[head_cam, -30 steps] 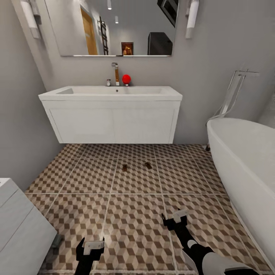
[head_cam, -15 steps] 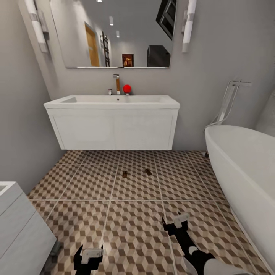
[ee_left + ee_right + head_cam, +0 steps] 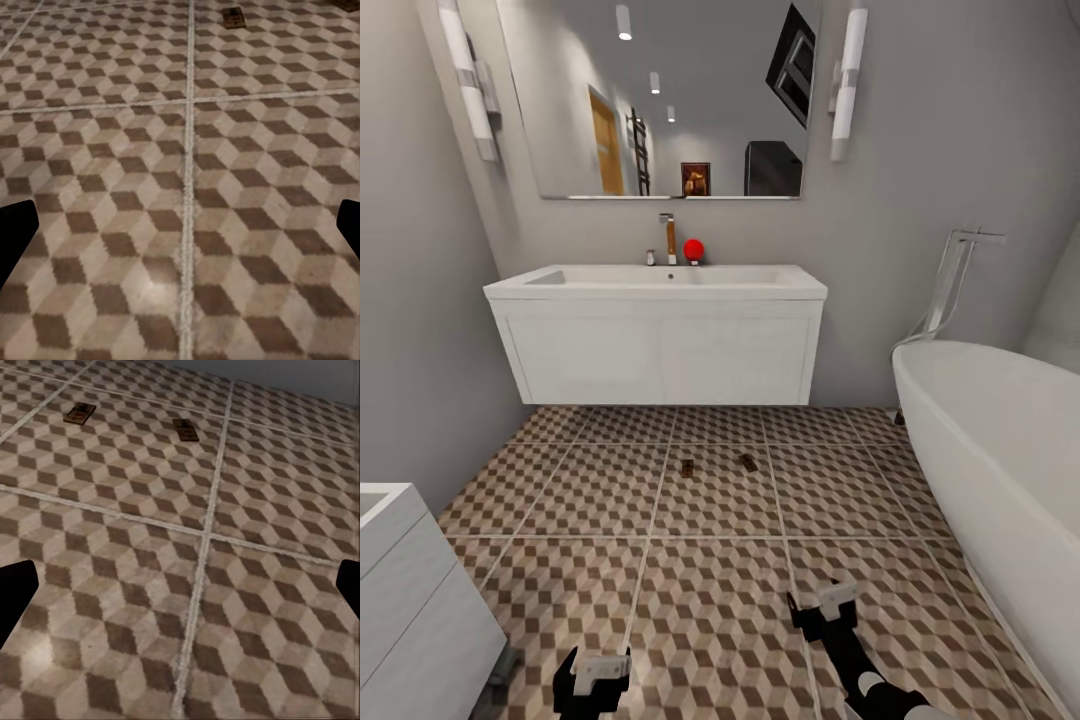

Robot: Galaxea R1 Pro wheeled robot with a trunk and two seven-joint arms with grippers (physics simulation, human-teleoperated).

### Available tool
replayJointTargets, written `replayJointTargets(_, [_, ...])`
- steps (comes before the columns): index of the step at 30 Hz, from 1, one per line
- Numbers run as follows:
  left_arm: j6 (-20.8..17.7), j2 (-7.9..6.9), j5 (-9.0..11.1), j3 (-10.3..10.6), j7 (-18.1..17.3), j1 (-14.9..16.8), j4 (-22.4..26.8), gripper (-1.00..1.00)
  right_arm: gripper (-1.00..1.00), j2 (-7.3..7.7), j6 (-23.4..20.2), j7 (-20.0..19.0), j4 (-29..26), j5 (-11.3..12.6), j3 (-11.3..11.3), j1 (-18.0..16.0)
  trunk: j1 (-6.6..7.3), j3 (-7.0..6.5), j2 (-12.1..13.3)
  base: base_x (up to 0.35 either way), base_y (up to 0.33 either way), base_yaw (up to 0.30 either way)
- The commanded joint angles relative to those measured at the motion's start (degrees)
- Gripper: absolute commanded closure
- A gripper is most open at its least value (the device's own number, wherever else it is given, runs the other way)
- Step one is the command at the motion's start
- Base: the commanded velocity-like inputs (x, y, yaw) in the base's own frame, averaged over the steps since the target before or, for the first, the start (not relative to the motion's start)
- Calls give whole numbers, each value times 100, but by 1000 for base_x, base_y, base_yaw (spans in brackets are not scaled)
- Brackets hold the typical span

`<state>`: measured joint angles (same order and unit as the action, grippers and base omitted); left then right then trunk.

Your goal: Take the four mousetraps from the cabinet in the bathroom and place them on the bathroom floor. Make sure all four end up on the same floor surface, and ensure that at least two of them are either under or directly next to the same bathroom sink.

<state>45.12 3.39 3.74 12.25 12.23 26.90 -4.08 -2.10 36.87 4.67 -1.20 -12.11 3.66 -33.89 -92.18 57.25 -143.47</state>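
You see bathroom floor (image 3: pixel 710 600): brown, beige, white cube pattern, pale grout lines. Two mousetraps, left one (image 3: pixel 687 467) and right one (image 3: pixel 747 462): dark brown against tiles. Bathroom sink (image 3: pixel 660 335): plain white, chrome tap (image 3: pixel 668 238), red ball (image 3: pixel 693 248) beside it. Bathtub (image 3: pixel 1000 460): white. Walls (image 3: pixel 920 150): flat grey. Your left gripper (image 3: pixel 592 680) and right gripper (image 3: pixel 822 608): black with pale plates.

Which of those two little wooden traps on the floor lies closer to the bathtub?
The right-hand mousetrap, turned at an angle; the other mousetrap lies farther from the bathtub.
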Motion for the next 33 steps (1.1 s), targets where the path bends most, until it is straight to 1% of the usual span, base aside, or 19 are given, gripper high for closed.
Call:
replayJointTargets(1, [29, 4, 37, 49, 15, 7, -23, -100, -100, 0, 6, 90, 6, -28, 37, -2, 1, 5, -2, 0, 0, 0])
replayJointTargets(4, [26, 4, 38, 49, 16, -7, -23, -100, -100, -1, 0, 245, 6, -28, 38, 1, 1, 5, -2, 0, 0, 0])
replayJointTargets(9, [19, 4, 38, 49, 21, -21, -23, -100, -100, -6, -3, 373, 9, -28, 38, 4, 1, 5, -2, 0, 0, 0])
replayJointTargets(10, [11, 6, 42, 46, 35, -83, -23, -100, -100, -8, -9, 405, 12, -25, 38, 4, 1, 5, -2, 0, 0, 0])
replayJointTargets(16, [6, 1, 47, 41, 32, -268, -25, -100, -100, -40, -13, 418, 14, -20, 43, 5, 1, 5, -2, 0, 0, 0])
replayJointTargets(23, [6, 4, 46, 41, 18, -310, -25, -100, -100, -52, -13, 420, 15, -19, 39, 5, 1, 5, -2, 0, 0, 0])
replayJointTargets(33, [6, 5, 42, 40, 16, -316, -24, -100, -100, -29, -13, 420, 15, -19, 38, 5, 1, 5, -2, 0, 0, 0])
